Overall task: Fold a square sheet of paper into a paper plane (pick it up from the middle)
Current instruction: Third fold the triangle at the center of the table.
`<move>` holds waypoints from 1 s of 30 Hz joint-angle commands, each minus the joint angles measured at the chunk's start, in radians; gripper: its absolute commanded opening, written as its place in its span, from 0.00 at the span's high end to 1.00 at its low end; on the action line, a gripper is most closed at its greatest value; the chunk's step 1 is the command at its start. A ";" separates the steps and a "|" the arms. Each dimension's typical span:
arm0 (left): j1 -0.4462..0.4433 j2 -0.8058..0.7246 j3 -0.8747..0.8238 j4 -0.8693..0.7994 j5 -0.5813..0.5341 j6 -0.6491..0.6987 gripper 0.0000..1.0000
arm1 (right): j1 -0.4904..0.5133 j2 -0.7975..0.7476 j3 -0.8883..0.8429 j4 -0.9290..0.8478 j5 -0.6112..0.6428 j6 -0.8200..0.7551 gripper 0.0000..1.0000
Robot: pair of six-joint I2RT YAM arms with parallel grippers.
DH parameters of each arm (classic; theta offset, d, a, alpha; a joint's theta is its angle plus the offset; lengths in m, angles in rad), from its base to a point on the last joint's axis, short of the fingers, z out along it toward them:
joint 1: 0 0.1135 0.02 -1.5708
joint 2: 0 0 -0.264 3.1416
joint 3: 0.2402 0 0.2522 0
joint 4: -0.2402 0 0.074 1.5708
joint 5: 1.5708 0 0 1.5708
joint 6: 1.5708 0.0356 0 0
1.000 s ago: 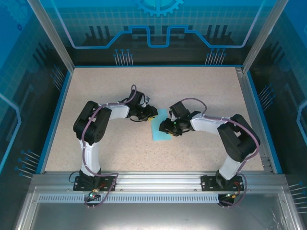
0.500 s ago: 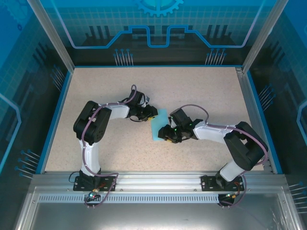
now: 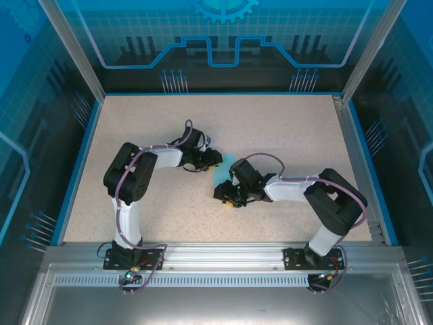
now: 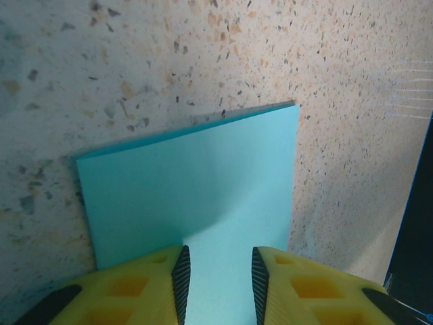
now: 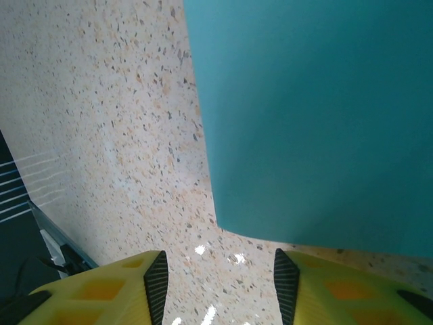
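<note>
Lying flat on the speckled table (image 3: pixel 284 128), the light-blue sheet of paper (image 3: pixel 220 177) sits between the two grippers, and the right arm covers part of it from above. A second layer shows along the sheet's far edge in the left wrist view, so it is folded over. The left gripper (image 4: pixel 216 261) hangs at the sheet's far-left end, its yellow fingers (image 4: pixel 152 284) narrowly parted, with flat paper visible through the gap. The right gripper (image 5: pixel 216 284) is at the sheet's near end, fingers (image 5: pixel 325 291) moderately apart over bare tabletop, holding nothing. One corner of the sheet lies just ahead of them.
</note>
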 commanded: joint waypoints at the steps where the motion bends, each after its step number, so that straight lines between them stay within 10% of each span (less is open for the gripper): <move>1: 0.005 0.022 -0.028 -0.104 -0.042 0.008 0.65 | 0.011 0.025 -0.011 0.049 0.042 0.046 0.52; 30: 0.005 0.014 -0.028 -0.103 -0.043 0.005 0.65 | -0.058 -0.084 0.003 -0.064 0.267 -0.052 0.36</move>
